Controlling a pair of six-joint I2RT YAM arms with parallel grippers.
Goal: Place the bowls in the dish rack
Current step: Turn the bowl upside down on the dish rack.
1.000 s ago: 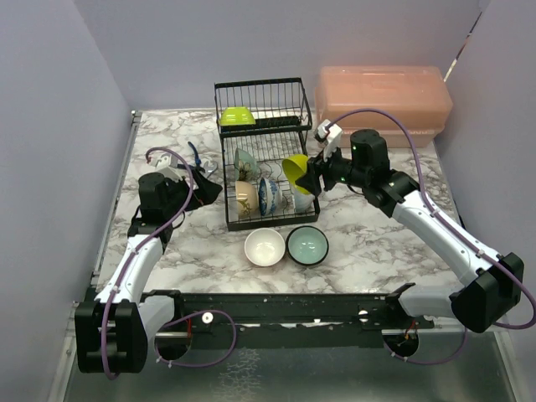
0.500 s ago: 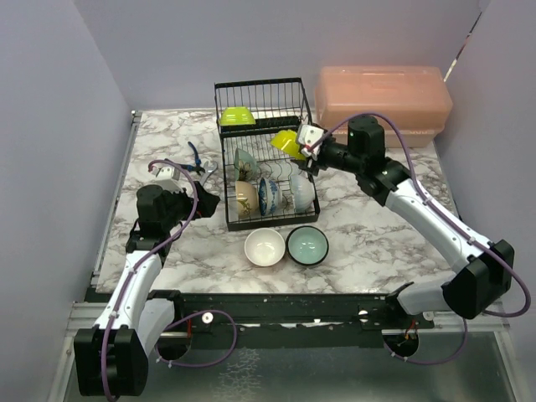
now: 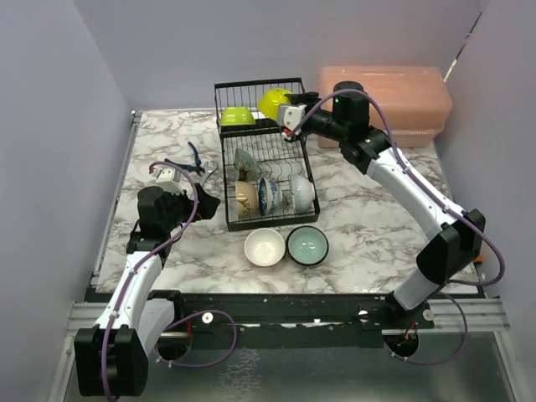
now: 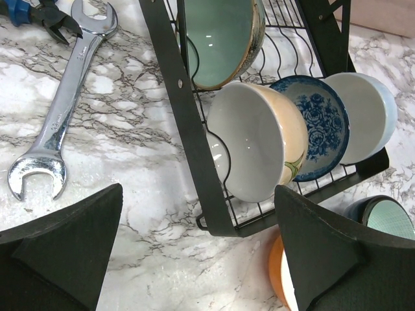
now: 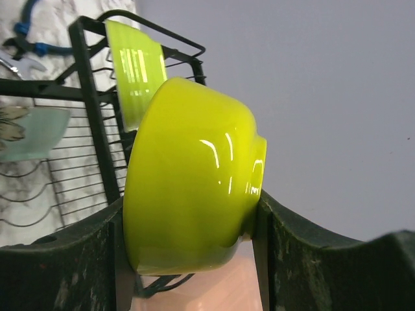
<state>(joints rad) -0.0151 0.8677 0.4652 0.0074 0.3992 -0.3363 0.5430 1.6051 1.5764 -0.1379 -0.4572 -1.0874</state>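
Yellow-green bowl [image 5: 194, 175] pinched between the half-open jaws of right gripper [image 5: 188, 220], over the dish rack [image 3: 261, 84] upper basket. Lower it beside second yellow-green bowl [image 3: 237, 115], just ahead of the jaws, and release only once seated. Left gripper [image 4: 198, 201] jaws wide open, empty.

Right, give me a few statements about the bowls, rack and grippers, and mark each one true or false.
1. The right gripper holds a yellow-green bowl. True.
2. The left gripper grips the wrench. False: it is open and empty; the wrench lies on the table.
3. The white bowl sits in the dish rack. False: it stands on the table in front of the rack.
4. A second yellow-green bowl sits on the rack's upper shelf. True.
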